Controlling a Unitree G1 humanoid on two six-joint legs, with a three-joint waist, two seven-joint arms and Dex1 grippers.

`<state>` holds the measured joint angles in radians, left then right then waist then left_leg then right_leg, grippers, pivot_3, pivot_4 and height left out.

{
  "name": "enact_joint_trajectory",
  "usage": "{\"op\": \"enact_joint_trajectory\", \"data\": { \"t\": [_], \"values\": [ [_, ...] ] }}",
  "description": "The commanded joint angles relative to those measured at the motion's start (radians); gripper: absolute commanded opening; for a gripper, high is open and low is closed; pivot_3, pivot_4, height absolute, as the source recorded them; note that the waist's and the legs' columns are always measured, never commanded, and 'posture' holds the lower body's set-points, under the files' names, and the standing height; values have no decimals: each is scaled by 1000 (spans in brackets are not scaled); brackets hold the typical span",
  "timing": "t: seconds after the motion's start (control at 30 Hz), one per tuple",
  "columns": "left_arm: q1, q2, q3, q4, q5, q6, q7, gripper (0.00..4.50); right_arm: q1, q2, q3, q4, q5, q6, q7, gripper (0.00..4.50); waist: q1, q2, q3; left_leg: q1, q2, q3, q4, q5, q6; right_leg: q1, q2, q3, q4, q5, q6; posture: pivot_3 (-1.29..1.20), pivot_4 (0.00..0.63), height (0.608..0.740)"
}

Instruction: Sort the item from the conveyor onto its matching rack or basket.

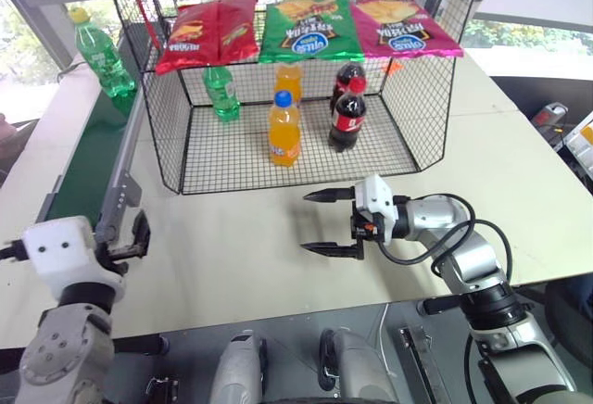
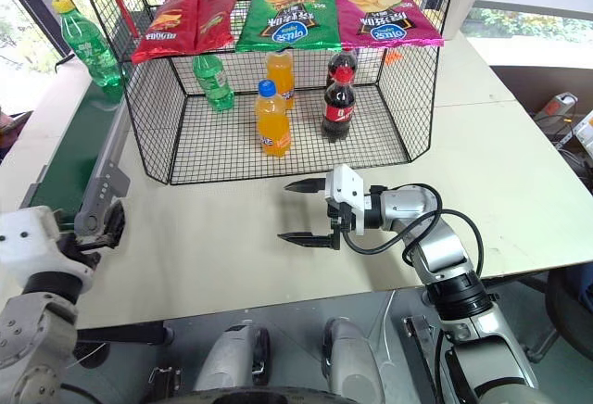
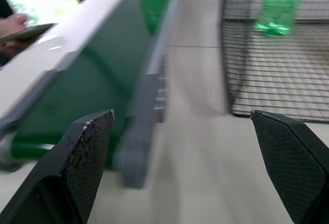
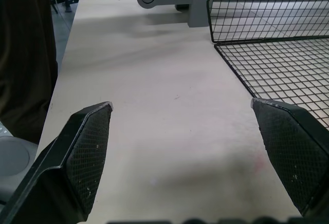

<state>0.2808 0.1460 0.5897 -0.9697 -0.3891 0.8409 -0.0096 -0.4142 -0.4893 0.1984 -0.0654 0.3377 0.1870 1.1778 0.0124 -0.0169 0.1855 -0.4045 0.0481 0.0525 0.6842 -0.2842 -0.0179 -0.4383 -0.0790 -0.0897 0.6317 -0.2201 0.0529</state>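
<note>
Table [image 1: 278,246]: your conveyor [image 1: 88,168] runs along 9 o'clock, basket [image 1: 287,149] at 12.
Bottle [image 1: 102,52]: waits at 11, ungrasped.
Left gripper [image 1: 130,237]: open, aimed up the belt for it.
Right gripper [image 1: 334,223]: open, idle.

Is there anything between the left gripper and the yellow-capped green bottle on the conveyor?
Nothing visible. The left gripper is open near the conveyor's close end; the bare belt runs up to the yellow-capped green bottle at the far end.
</note>
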Motion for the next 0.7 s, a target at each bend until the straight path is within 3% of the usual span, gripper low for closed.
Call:
{"op": "enact_joint_trajectory", "data": {
  "t": [0.03, 0.7],
  "values": [
    [10, 7, 67, 9, -28, -30, -6, 4452, -10, 1, -9, 0, 2, -26, 2, 4500, 1, 0, 0, 0, 0, 0, 0, 0, 0, 0, 0, 0, 0, 0, 0, 0, 150, 740],
    [-68, 109, 46, 165, 41, -88, 9, 4452, 14, -8, -11, -14, 10, -16, 1, 4500, 0, 0, 0, 0, 0, 0, 0, 0, 0, 1, 0, 0, 0, 0, 0, 0, 150, 740]
  ]
}}
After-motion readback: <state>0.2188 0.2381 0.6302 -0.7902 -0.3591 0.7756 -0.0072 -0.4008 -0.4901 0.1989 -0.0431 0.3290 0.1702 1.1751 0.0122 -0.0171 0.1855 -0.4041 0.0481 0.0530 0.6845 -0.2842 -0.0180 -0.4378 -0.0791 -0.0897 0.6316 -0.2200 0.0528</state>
